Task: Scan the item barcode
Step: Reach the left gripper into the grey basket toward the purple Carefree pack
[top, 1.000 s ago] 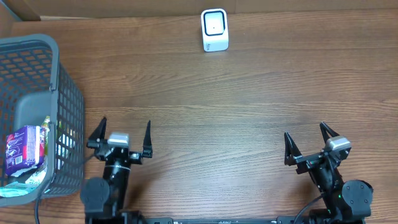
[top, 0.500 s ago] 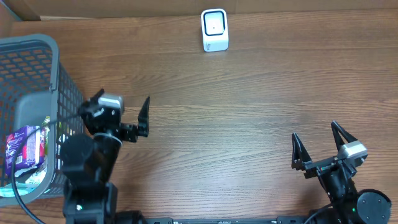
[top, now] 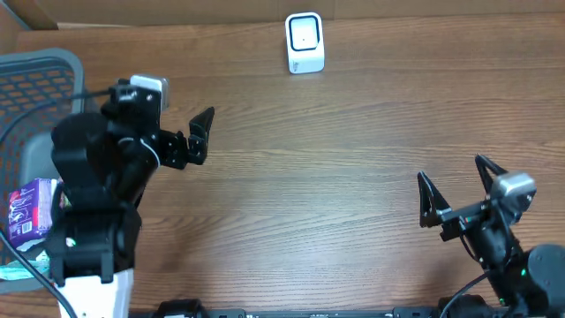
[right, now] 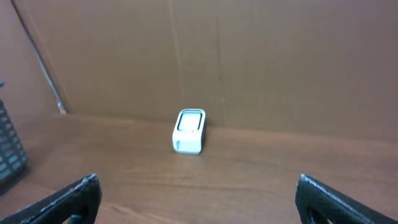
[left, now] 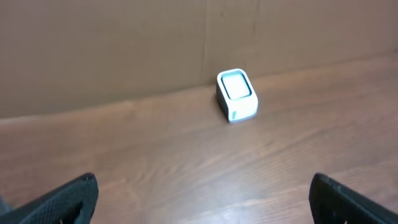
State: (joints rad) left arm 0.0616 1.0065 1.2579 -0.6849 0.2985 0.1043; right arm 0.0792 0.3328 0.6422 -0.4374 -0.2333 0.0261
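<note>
The purple packet (top: 28,208) lies in the grey basket (top: 48,60) at the left edge of the overhead view. Its long axis runs roughly top to bottom of the frame, and its barcode side cannot be made out. The white scanner (top: 305,41) stands at top centre, its window facing up. The left gripper (left: 200,190), beside the basket, and the right gripper (top: 452,177), at lower right, both gape wide with nothing in them.

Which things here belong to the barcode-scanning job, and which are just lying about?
Job: white scanner; grey basket; purple packet inside it, likely the item; left claw and right claw, both open, empty.
Lying about: cardboard wall; pale packet nearby in the basket.
</note>
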